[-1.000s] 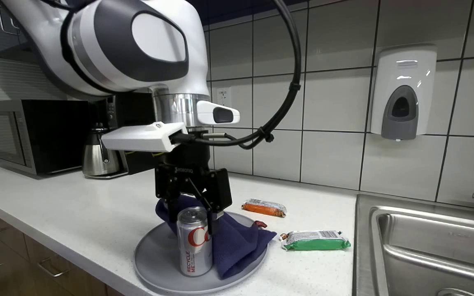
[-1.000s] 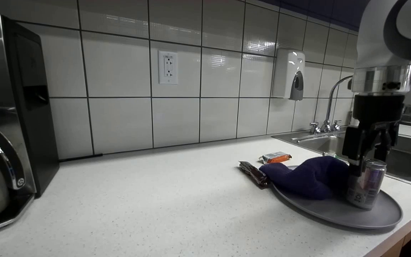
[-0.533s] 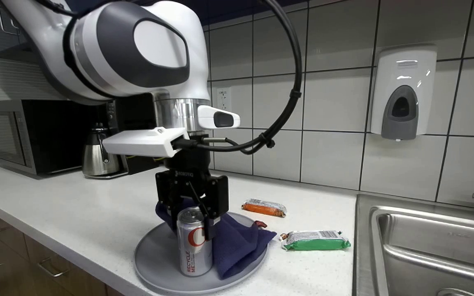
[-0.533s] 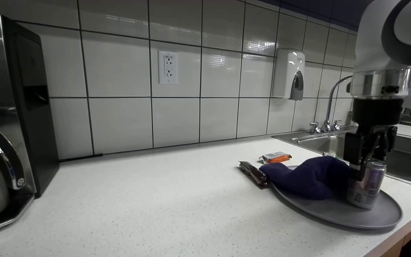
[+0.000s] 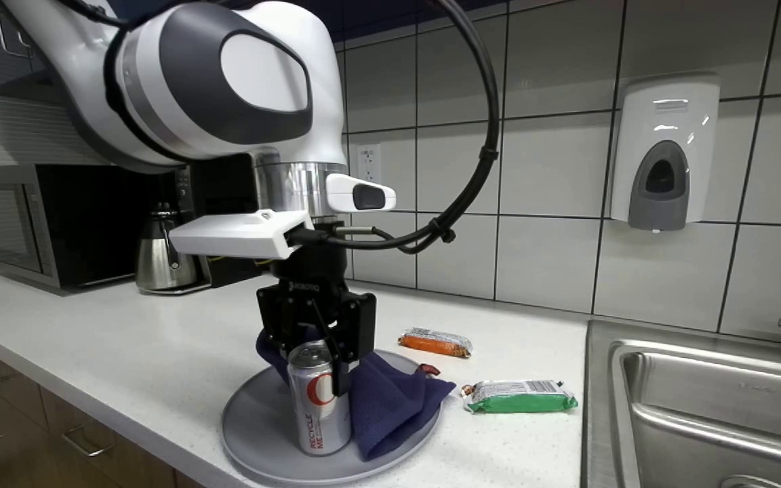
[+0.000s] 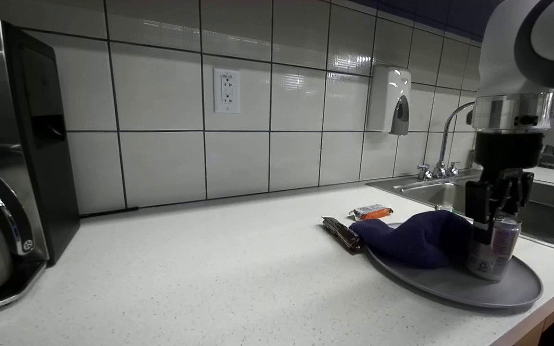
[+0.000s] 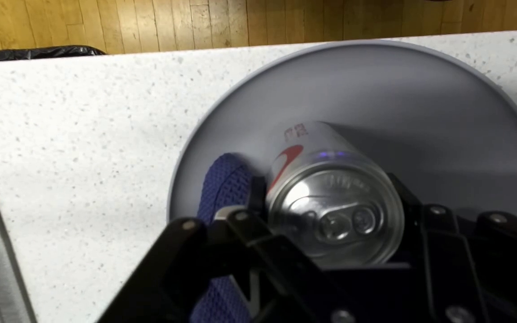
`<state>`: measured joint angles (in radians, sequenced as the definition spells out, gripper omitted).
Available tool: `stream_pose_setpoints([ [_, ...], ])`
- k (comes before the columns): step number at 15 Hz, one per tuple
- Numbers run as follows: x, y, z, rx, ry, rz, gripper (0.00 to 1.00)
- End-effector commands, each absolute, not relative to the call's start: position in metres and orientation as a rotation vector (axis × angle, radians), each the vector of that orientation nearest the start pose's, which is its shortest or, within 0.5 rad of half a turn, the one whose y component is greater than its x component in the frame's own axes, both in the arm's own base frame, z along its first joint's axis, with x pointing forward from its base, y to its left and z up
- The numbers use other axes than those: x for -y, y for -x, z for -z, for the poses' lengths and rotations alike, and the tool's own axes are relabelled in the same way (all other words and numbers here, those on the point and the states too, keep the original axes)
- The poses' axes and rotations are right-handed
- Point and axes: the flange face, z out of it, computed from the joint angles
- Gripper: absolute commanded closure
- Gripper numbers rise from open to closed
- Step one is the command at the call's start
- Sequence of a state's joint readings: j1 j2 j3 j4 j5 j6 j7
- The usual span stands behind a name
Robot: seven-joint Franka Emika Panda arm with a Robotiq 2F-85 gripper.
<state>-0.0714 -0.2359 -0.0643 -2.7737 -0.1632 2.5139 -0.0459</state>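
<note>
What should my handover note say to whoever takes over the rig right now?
Gripper: fingers on both sides of the soda can near its top, apparently closed on it.
Things: can's base on the gray plate; blue cloth beside the can, partly past the plate's rim; an orange-wrapped bar, a green-wrapped bar and a dark-wrapped bar on the counter.
Done: fingers set either side of the can.
Left: any lift; the can is on the plate.
</note>
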Motion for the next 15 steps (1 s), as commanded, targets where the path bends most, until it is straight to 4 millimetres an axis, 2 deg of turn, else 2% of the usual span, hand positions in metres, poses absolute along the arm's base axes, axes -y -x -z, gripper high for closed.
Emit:
stream_pose_setpoints([
  [1, 0.052, -0.374, -0.287, 0.106, 3.214, -0.043, 0.61],
  [8, 0.058, -0.369, -0.306, 0.099, 3.190, -0.036, 0.61],
  [15, 0.073, -0.357, -0.338, 0.087, 3.184, -0.028, 0.61],
])
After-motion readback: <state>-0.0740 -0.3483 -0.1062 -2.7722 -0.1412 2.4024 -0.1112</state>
